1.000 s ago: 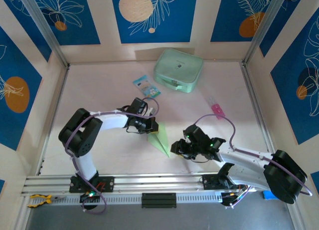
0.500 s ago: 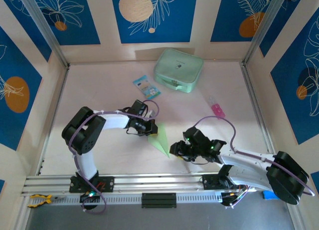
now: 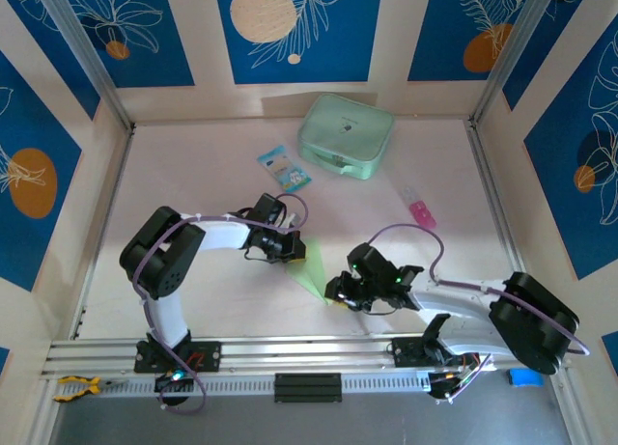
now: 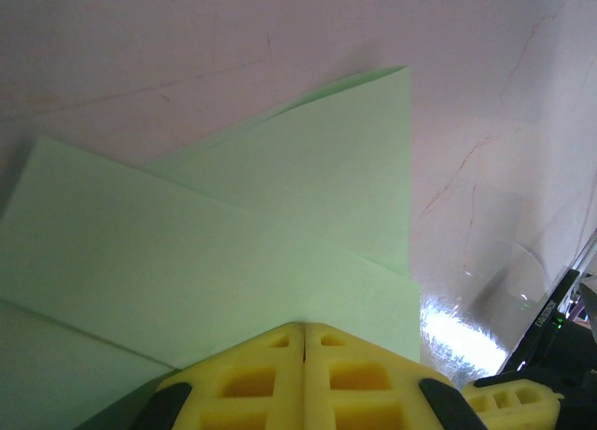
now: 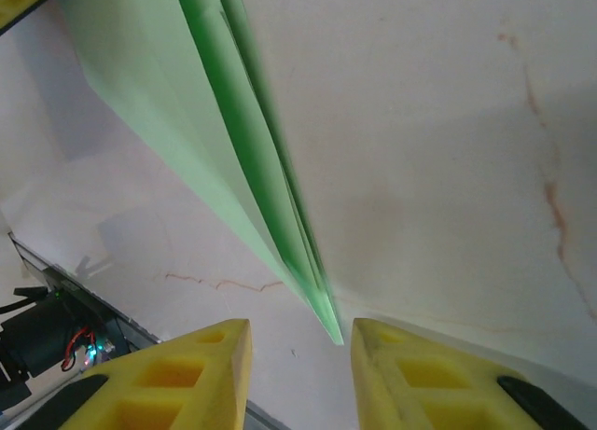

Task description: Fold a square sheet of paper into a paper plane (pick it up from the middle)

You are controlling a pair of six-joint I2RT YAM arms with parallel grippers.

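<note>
The thin pale light-green paper is creased into a narrow pointed dart, held by the left gripper only. The left gripper is clamped on its wide far end. The right gripper has its jaws apart on either side of the near tip, not gripping. Most folds look done; probably only final wing shaping remains

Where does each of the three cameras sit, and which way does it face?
Top external: above and behind the arm bases, looking down on the pale table; both arms show, with left gripper and right gripper.
Left wrist: on the left arm, looking past its shut yellow fingers at the folded pale green paper.
Right wrist: on the right arm, looking along that paper from its pointed tip, seen between its open yellow fingers.
Shared: both wrist views show the same paper.
</note>
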